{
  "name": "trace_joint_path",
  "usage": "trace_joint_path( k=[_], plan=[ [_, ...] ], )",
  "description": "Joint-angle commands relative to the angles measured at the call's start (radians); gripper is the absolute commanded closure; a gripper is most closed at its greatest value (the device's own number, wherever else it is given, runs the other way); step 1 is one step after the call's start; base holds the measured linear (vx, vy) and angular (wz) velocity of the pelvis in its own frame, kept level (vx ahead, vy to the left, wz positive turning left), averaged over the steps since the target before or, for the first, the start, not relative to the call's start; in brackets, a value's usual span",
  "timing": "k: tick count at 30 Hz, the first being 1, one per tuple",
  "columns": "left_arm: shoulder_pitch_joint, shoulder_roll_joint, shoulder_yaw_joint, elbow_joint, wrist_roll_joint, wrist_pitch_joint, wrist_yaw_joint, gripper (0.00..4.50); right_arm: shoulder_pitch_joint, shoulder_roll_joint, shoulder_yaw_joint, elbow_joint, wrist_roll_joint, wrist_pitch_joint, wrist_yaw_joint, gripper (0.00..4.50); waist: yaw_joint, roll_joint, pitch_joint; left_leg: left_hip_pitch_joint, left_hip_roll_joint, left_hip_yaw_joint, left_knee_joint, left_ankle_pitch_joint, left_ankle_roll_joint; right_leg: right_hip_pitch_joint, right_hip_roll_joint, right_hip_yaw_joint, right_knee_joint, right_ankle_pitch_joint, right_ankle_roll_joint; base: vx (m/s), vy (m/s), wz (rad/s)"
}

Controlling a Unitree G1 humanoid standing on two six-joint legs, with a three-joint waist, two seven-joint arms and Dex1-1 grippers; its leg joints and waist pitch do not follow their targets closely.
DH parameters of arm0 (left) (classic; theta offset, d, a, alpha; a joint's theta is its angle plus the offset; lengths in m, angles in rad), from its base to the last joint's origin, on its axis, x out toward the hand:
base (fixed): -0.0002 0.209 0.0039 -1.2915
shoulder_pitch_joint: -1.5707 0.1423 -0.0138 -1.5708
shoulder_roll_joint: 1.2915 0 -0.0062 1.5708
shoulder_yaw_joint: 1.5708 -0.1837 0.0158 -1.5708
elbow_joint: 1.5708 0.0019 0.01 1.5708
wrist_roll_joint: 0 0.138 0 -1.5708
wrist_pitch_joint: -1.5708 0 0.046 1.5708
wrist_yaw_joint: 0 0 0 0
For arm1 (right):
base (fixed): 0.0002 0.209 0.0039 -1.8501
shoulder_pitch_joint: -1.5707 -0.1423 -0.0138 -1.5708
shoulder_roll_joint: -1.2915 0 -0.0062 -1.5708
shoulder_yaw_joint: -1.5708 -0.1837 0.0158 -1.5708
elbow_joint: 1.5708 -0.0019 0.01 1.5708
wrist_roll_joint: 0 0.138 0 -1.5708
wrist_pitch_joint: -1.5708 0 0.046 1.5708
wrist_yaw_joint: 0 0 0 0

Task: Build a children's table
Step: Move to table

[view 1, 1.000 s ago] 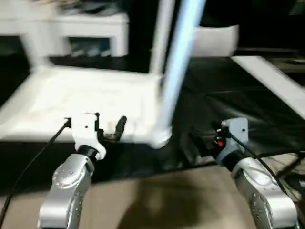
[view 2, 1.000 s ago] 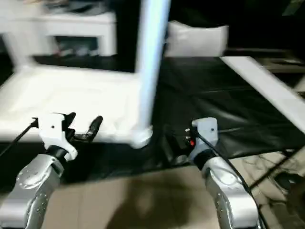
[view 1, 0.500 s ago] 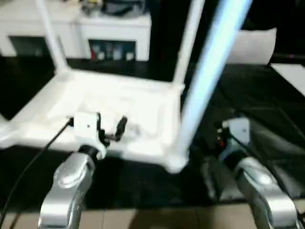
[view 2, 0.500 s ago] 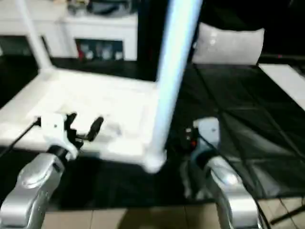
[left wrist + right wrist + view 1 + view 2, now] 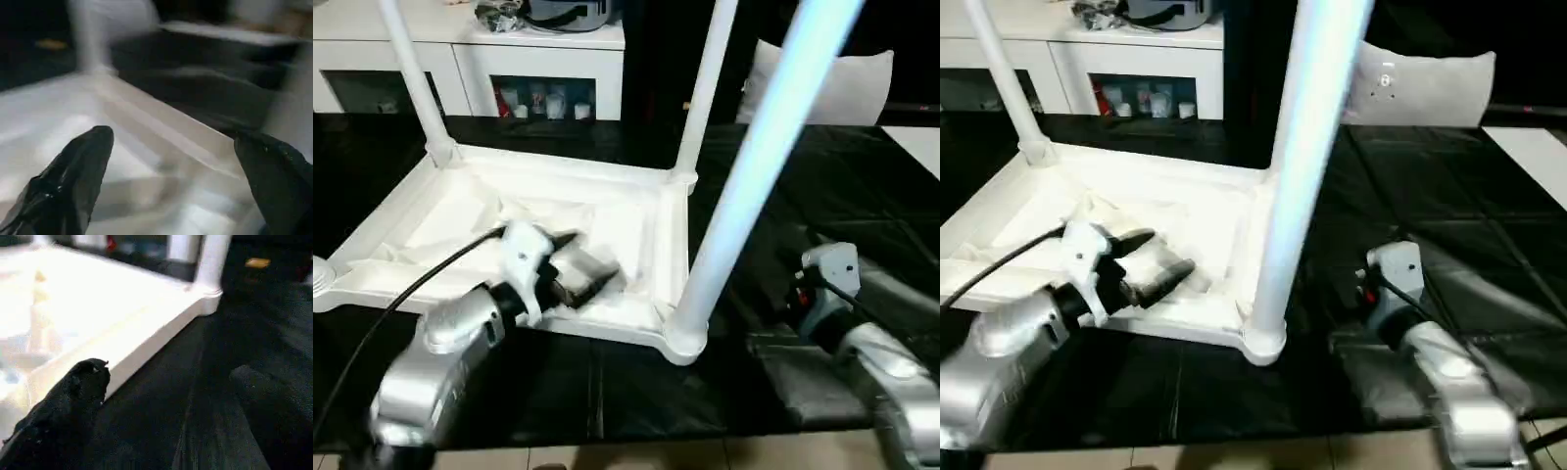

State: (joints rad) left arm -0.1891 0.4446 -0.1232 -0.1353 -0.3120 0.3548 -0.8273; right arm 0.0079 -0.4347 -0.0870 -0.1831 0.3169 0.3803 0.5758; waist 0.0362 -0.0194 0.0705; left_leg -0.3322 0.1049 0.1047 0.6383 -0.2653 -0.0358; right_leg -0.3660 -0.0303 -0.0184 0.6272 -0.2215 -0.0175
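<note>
The children's table lies upside down on the black work table: a white tabletop (image 5: pixel 636 211) with its ribbed underside up. Three white legs stand in corner sockets: far left (image 5: pixel 411 69), far right (image 5: pixel 705 88) and near right (image 5: pixel 754 166). The near-left socket (image 5: pixel 318 276) at the picture's edge has no leg. My left gripper (image 5: pixel 590 262) hovers open over the underside, near the right rim (image 5: pixel 161 127), with nothing between its fingers. My right gripper (image 5: pixel 168 372) is open over the black cover, right of the near-right leg; its arm (image 5: pixel 847 338) reaches in from the front right.
A white cabinet (image 5: pixel 538 49) with small items stands behind the work table. A white cushion (image 5: pixel 847 83) sits at the back right. The black cover (image 5: pixel 891 206) stretches to the right of the tabletop. A black cable (image 5: pixel 401 294) runs to the left wrist.
The camera has tilted and shifted. My left gripper has reached forward and right, from the tabletop's near rim to over its underside. The right arm stays beside the near-right leg.
</note>
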Motion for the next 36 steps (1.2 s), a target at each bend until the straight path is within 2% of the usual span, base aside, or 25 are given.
trace_joint_path(
  k=[1, 2, 4, 5, 6, 7, 8, 10, 13, 14, 15, 17, 20, 22, 24, 25, 28, 29, 30, 31, 32, 33, 36],
  plan=[
    [-0.064, 0.046, -0.055, 0.058, 0.004, 0.012, -0.146, 0.57, 0.005, -0.061, 0.001, -0.012, 0.039, 0.006, 0.112, 0.0, 0.003, 0.001, -0.032, -0.005, 0.101, -0.03, -0.106, -0.161, 0.062, 0.031, -0.118, 0.064, -0.094, -0.288, -0.189, 0.0, 0.0, 0.0],
    [-0.087, 0.066, -0.077, 0.08, 0.009, 0.011, -0.193, 0.57, 0.008, -0.084, 0.003, -0.015, 0.048, 0.007, 0.143, 0.0, 0.003, 0.003, -0.035, -0.005, 0.102, -0.03, -0.104, -0.145, 0.067, 0.034, -0.12, 0.064, -0.09, -0.268, -0.193, 0.0, 0.0, 0.0],
    [-0.129, 0.092, -0.117, 0.119, 0.022, 0.008, -0.263, 0.88, 0.014, -0.121, 0.007, -0.019, 0.06, -0.003, 0.201, 0.0, 0.005, 0.002, -0.038, -0.011, 0.102, -0.025, -0.099, -0.08, 0.088, 0.039, -0.125, 0.063, -0.087, -0.198, -0.219, 0.0, 0.0, 0.0],
    [-0.152, 0.097, -0.14, 0.143, 0.034, -0.002, -0.295, 0.88, 0.019, -0.139, 0.006, -0.028, 0.073, 0.0, 0.23, 0.0, 0.004, 0.0, -0.039, -0.014, 0.102, -0.025, -0.098, -0.068, 0.09, 0.041, -0.124, 0.061, -0.085, -0.183, -0.224, 0.0, 0.0, 0.0],
    [-0.155, 0.098, -0.143, 0.147, 0.036, -0.003, -0.298, 0.86, 0.019, -0.142, 0.006, -0.03, 0.075, 0.0, 0.235, 0.0, 0.006, 0.005, -0.042, -0.013, 0.103, -0.024, -0.096, -0.05, 0.096, 0.042, -0.124, 0.059, -0.082, -0.155, -0.235, 0.0, 0.0, 0.0],
    [-0.198, 0.101, -0.182, 0.194, 0.058, -0.02, -0.344, 0.91, 0.029, -0.171, 0.008, -0.052, 0.094, 0.002, 0.29, 0.0, 0.005, 0.004, -0.04, -0.016, 0.103, -0.024, -0.097, -0.034, 0.108, 0.043, -0.123, 0.058, -0.083, -0.13, -0.242, 0.0, 0.0, 0.0],
    [-0.203, 0.101, -0.187, 0.199, 0.062, -0.022, -0.348, 0.91, 0.031, -0.175, 0.009, -0.055, 0.096, 0.004, 0.297, 0.0, 0.006, 0.003, -0.045, -0.013, 0.104, -0.022, -0.093, -0.021, 0.113, 0.046, -0.125, 0.057, -0.078, -0.107, -0.252, 0.0, 0.0, 0.0],
    [-0.236, 0.095, -0.219, 0.239, 0.082, -0.036, -0.381, 1.22, 0.047, -0.202, 0.019, -0.077, 0.111, 0.011, 0.343, 0.0, 0.009, 0.005, -0.044, -0.015, 0.105, -0.021, -0.094, -0.014, 0.124, 0.046, -0.124, 0.057, -0.081, -0.1, -0.256, 0.0, 0.0, 0.0],
    [-0.28, 0.087, -0.266, 0.3, 0.116, -0.054, -0.422, 1.28, 0.061, -0.228, 0.04, -0.094, 0.115, 0.005, 0.381, 0.0, 0.01, 0.006, -0.044, -0.012, 0.109, -0.019, -0.095, -0.015, 0.125, 0.045, -0.125, 0.055, -0.082, -0.106, -0.269, 0.0, 0.0, 0.0],
    [-0.285, 0.087, -0.272, 0.308, 0.12, -0.055, -0.427, 1.41, 0.062, -0.231, 0.043, -0.096, 0.115, 0.004, 0.385, 0.0, 0.008, 0.005, -0.043, -0.015, 0.109, -0.02, -0.097, -0.015, 0.126, 0.046, -0.125, 0.055, -0.084, -0.111, -0.269, 0.0, 0.0, 0.0],
    [-0.311, 0.083, -0.302, 0.343, 0.139, -0.063, -0.456, 1.57, 0.067, -0.238, 0.055, -0.105, 0.117, 0.01, 0.395, 0.0, 0.009, 0.013, -0.044, -0.013, 0.11, -0.02, -0.096, -0.017, 0.122, 0.046, -0.127, 0.055, -0.084, -0.116, -0.272, 0.0, 0.0, 0.0],
    [-0.33, 0.073, -0.316, 0.377, 0.156, -0.083, -0.464, 1.66, 0.067, -0.24, 0.057, -0.106, 0.118, 0.011, 0.401, 0.0, 0.008, 0.008, -0.045, -0.013, 0.113, -0.018, -0.097, -0.015, 0.119, 0.047, -0.128, 0.055, -0.083, -0.101, -0.281, 0.0, 0.0, 0.0],
    [-0.348, 0.06, -0.335, 0.427, 0.189, -0.128, -0.46, 2.0, 0.064, -0.242, 0.062, -0.1, 0.123, 0.009, 0.419, 0.0, 0.01, 0.008, -0.046, -0.015, 0.115, -0.019, -0.096, -0.003, 0.124, 0.048, -0.129, 0.054, -0.082, -0.077, -0.289, 0.0, 0.0, 0.0],
    [-0.353, 0.055, -0.341, 0.446, 0.199, -0.144, -0.461, 2.07, 0.061, -0.243, 0.068, -0.096, 0.127, 0.01, 0.432, 0.0, 0.01, 0.008, -0.046, -0.015, 0.115, -0.018, -0.096, -0.007, 0.128, 0.049, -0.131, 0.054, -0.083, -0.076, -0.29, 0.0, 0.0, 0.0],
    [-0.356, 0.054, -0.345, 0.454, 0.205, -0.152, -0.462, 2.2, 0.055, -0.241, 0.073, -0.082, 0.123, 0.006, 0.438, 0.0, 0.01, 0.008, -0.045, -0.015, 0.116, -0.019, -0.098, -0.012, 0.125, 0.048, -0.131, 0.054, -0.083, -0.085, -0.291, 0.0, 0.0, 0.0],
    [-0.367, 0.045, -0.35, 0.486, 0.215, -0.174, -0.467, 2.44, 0.034, -0.234, 0.086, -0.04, 0.111, -0.009, 0.446, 0.0, 0.008, 0.008, -0.044, -0.014, 0.116, -0.018, -0.098, -0.019, 0.124, 0.046, -0.131, 0.054, -0.086, -0.097, -0.295, 0.0, 0.0, 0.0],
    [-0.375, 0.04, -0.35, 0.501, 0.218, -0.182, -0.47, 2.55, 0.023, -0.232, 0.091, -0.021, 0.107, -0.015, 0.449, 0.0, 0.01, 0.007, -0.042, -0.012, 0.117, -0.016, -0.1, -0.035, 0.11, 0.047, -0.132, 0.055, -0.089, -0.133, -0.293, 0.0, 0.0, 0.0],
    [-0.377, 0.038, -0.35, 0.507, 0.219, -0.185, -0.471, 2.55, 0.02, -0.231, 0.093, -0.018, 0.107, -0.015, 0.449, 0.0, 0.014, 0.026, -0.038, -0.013, 0.117, -0.019, -0.1, -0.037, 0.106, 0.043, -0.133, 0.056, -0.087, -0.128, -0.295, 0.0, 0.0, 0.0],
    [-0.377, 0.038, -0.35, 0.507, 0.219, -0.185, -0.471, 2.65, 0.02, -0.231, 0.093, -0.018, 0.107, -0.015, 0.449, 0.0, 0.011, 0.014, -0.04, -0.011, 0.119, -0.017, -0.102, -0.049, 0.105, 0.045, -0.129, 0.056, -0.089, -0.124, -0.294, 0.0, 0.0, 0.0],
    [-0.385, 0.034, -0.351, 0.524, 0.224, -0.196, -0.475, 2.89, 0.015, -0.231, 0.095, -0.012, 0.106, -0.015, 0.451, 0.0, 0.012, 0.015, -0.041, -0.011, 0.12, -0.018, -0.102, -0.044, 0.105, 0.046, -0.131, 0.056, -0.087, -0.113, -0.296, 0.0, 0.0, 0.0],
    [-0.391, 0.03, -0.351, 0.54, 0.229, -0.208, -0.479, 2.93, 0.011, -0.23, 0.096, -0.009, 0.105, -0.014, 0.453, 0.0, 0.012, 0.013, -0.041, -0.014, 0.118, -0.016, -0.1, -0.027, 0.11, 0.048, -0.132, 0.056, -0.085, -0.094, -0.3, 0.0, 0.0, 0.0],
    [-0.396, 0.028, -0.351, 0.553, 0.235, -0.219, -0.482, 2.93, 0.008, -0.227, 0.098, -0.006, 0.104, -0.014, 0.454, 0.0, 0.013, 0.015, -0.041, -0.015, 0.115, -0.014, -0.098, -0.013, 0.119, 0.048, -0.132, 0.056, -0.086, -0.088, -0.3, 0.0, 0.0, 0.0],
    [-0.402, 0.025, -0.351, 0.57, 0.241, -0.231, -0.486, 3.24, 0.005, -0.221, 0.105, -0.005, 0.101, -0.015, 0.452, 0.0, 0.016, 0.017, -0.041, -0.015, 0.118, -0.014, -0.098, 0.005, 0.125, 0.046, -0.132, 0.054, -0.084, -0.073, -0.299, 0.0, 0.0, 0.0]
  ],
)
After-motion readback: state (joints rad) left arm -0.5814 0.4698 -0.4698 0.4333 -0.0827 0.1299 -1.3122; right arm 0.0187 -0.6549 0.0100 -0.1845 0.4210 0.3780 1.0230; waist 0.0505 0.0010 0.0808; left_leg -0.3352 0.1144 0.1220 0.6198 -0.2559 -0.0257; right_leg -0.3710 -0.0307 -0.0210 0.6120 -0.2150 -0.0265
